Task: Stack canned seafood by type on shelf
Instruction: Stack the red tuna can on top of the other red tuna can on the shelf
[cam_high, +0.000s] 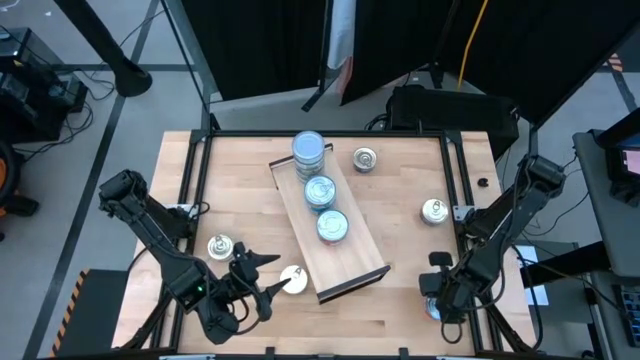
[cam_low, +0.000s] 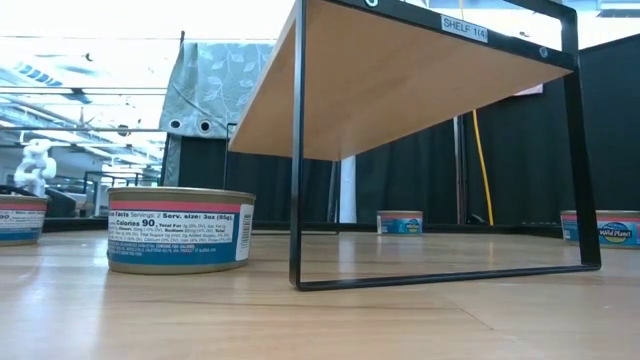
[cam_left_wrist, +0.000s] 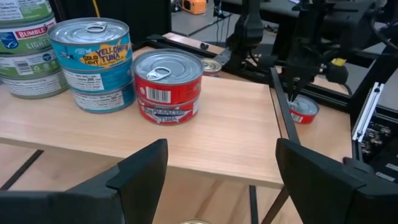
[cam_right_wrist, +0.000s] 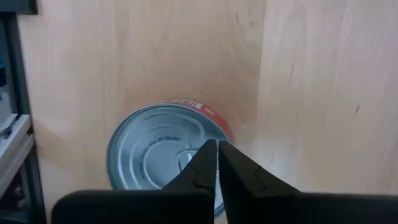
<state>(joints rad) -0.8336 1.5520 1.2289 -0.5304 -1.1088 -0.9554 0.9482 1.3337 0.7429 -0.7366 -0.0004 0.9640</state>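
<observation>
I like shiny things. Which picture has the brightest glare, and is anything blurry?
Low view: the room behind the can is washed out white, brightest of all. Left wrist view: the left gripper's fingers look soft up close. Right wrist view: the silver can top only gleams gently.

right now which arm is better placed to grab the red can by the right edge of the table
Right. The right gripper hangs directly over the red can, jaws shut above its lid, so it only needs to open and drop. The left gripper, jaws open, sits across the shelf near another can.
</observation>
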